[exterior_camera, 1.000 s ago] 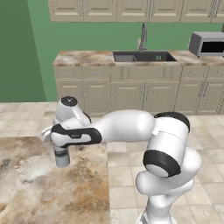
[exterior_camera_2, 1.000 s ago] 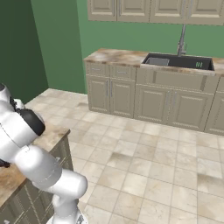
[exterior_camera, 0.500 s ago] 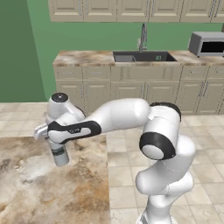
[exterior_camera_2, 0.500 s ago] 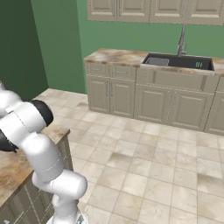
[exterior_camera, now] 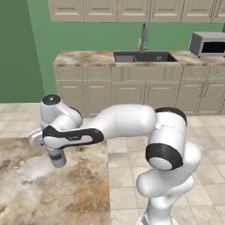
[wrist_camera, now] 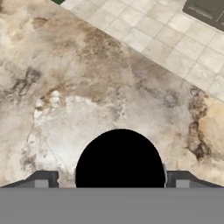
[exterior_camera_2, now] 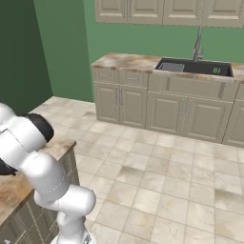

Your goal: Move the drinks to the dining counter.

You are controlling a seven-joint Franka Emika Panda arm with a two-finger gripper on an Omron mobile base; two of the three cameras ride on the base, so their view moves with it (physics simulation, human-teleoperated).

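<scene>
The arm reaches left over the marbled desk [exterior_camera: 66, 193], its claw [exterior_camera: 56, 154] pointing down and open around the pale grey bottle [exterior_camera: 58, 159], whose black cap [wrist_camera: 120, 157] sits between the fingertips [wrist_camera: 41, 179]. The bottle stands on the stone, near the desk's edge by the tiled floor [exterior_camera: 127, 171].

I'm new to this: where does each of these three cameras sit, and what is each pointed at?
Left base view: sits behind the arm on its left, faces the sink counter; the white arm reaches left, its open hand around the grey bottle on the dining counter.
Right base view: sits behind on the right, faces the same sink counter; the arm rises at lower left.
Hand view: looks down along the hand at the bottle's black cap and the stone top.
Shared: both base views show the sink and tiled floor.
</scene>
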